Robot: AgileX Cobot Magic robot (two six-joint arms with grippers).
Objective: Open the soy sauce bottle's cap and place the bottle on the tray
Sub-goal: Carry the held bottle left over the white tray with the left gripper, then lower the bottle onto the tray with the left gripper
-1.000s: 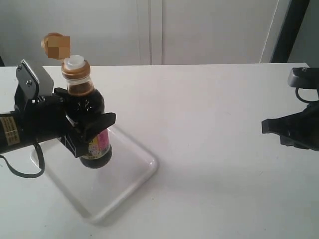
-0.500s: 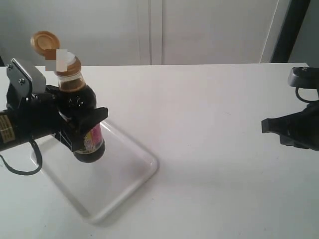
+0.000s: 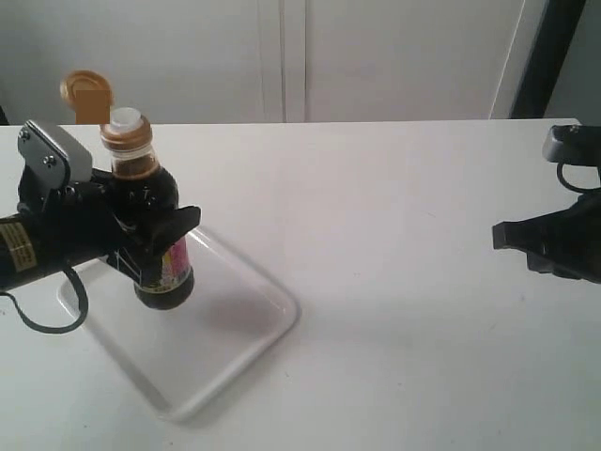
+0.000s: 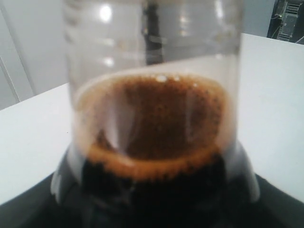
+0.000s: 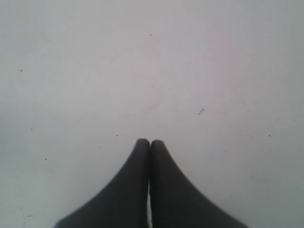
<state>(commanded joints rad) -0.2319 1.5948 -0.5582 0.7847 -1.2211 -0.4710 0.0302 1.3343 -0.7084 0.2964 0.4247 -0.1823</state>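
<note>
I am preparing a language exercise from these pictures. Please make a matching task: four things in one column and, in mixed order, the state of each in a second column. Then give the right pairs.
Column one
1. soy sauce bottle
2. cap
3. tray
4. right tool

Column two
a. shut, holding nothing
b. flipped back, open
c. lying flat on the white table
d. gripped around its body by the left tool

Pairs: 1-d, 2-b, 3-c, 4-a
</note>
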